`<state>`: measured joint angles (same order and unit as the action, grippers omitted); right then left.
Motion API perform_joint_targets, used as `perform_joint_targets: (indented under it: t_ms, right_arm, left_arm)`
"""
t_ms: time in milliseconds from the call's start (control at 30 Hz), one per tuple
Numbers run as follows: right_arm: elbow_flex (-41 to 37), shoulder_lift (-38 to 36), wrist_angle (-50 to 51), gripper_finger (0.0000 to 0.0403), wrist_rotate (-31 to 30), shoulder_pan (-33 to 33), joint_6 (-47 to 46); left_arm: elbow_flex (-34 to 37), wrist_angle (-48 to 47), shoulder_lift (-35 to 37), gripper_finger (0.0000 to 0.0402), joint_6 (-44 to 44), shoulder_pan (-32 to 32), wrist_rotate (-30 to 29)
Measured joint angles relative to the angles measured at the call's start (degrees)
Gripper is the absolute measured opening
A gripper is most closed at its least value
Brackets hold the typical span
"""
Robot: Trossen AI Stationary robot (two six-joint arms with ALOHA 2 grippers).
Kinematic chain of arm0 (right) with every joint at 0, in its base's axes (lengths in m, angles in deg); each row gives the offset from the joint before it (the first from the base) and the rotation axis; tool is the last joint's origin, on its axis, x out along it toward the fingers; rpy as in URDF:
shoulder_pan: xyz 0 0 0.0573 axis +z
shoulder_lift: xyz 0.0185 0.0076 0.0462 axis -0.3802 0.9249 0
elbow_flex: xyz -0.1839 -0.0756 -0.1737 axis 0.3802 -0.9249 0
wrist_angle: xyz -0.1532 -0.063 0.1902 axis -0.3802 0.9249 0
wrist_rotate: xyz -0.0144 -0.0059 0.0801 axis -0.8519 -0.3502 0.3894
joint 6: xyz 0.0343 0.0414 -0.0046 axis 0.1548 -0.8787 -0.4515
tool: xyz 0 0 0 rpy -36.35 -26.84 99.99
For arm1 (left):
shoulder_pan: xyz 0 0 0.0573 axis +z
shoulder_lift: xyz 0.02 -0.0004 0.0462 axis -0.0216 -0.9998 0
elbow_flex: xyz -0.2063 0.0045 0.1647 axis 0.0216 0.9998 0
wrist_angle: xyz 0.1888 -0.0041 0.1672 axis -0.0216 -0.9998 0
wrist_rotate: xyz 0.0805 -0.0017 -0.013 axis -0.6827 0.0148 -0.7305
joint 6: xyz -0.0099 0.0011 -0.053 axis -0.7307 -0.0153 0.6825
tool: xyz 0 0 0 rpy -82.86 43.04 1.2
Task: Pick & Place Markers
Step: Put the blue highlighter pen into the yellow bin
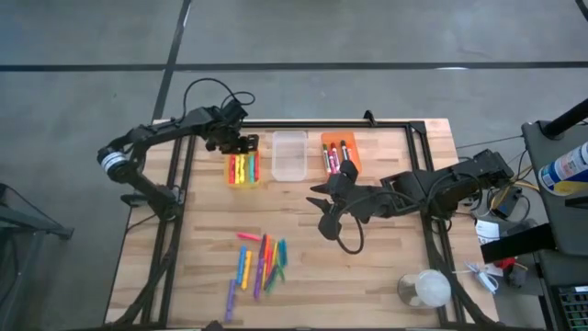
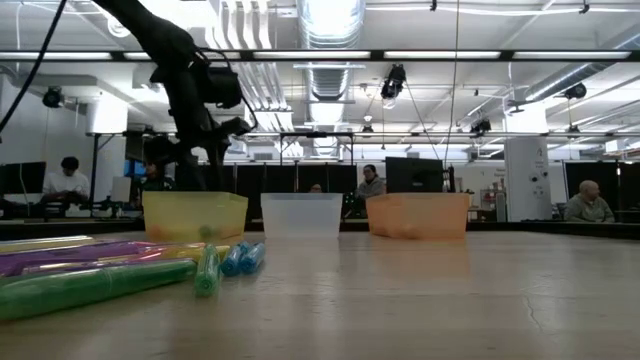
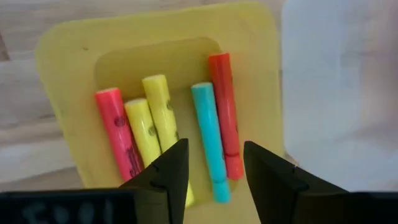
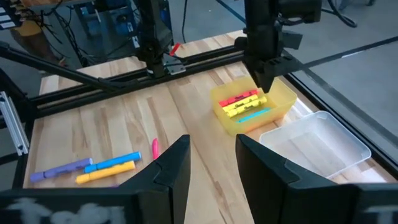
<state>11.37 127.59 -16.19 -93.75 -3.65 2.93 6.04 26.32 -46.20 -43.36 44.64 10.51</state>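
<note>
The yellow bin holds several markers lying side by side on its floor: a pink one, two yellow, a cyan one and a red one. My left gripper hangs open just above them, over the bin's far end, with nothing between its fingers. A loose heap of markers lies on the table's near middle. More markers lie in the orange bin. My right gripper waits open above the table's middle.
A clear bin stands between the yellow bin and the orange bin along the far side. A black rail runs behind the bins. A clear round cup sits at the near right corner. Bare wood lies between the heap and the bins.
</note>
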Motion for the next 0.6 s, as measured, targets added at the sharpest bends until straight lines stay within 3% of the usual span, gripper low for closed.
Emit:
perform_joint_targets:
  t_ms: [167,300,600]
  right_arm:
    - [0.0,0.0,0.0,0.0121,0.0,0.0,0.0]
    - [0.0,0.0,0.0,0.0121,0.0,0.0,-0.5]
    - [0.0,0.0,0.0,0.0121,0.0,0.0,-3.5]
  left_arm:
    - [-0.1,-4.0,3.9,0.0147,0.8,-0.7,3.0]
    - [0.2,-8.4,9.3,0.0147,0.9,-4.1,2.2]
    - [2.6,-10.7,23.1,0.0147,12.6,-21.1,-2.5]
